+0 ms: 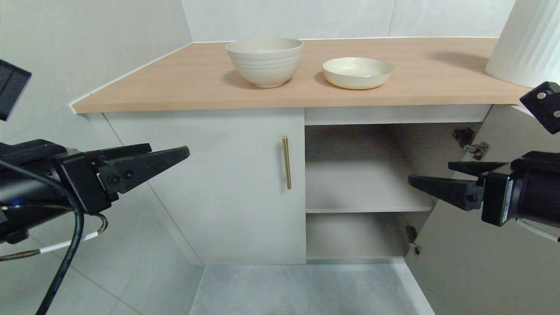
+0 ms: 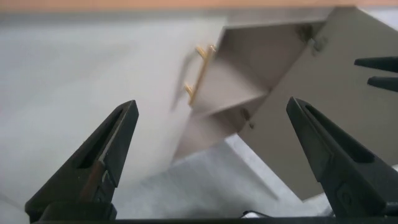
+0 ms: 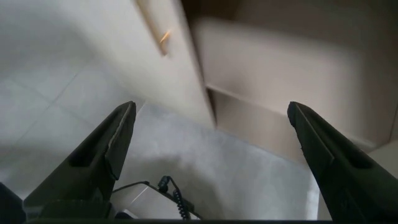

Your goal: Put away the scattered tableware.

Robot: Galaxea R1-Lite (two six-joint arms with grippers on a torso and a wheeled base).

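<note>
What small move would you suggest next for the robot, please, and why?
Probably raise the right gripper toward the shallow bowl on the countertop: it and the left gripper hang open and empty below counter level, and the cabinet door already stands open.

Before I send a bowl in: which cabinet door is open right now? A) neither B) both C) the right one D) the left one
C: the right door is swung wide, showing the shelf inside, while the left door with the brass handle sits shut.
</note>
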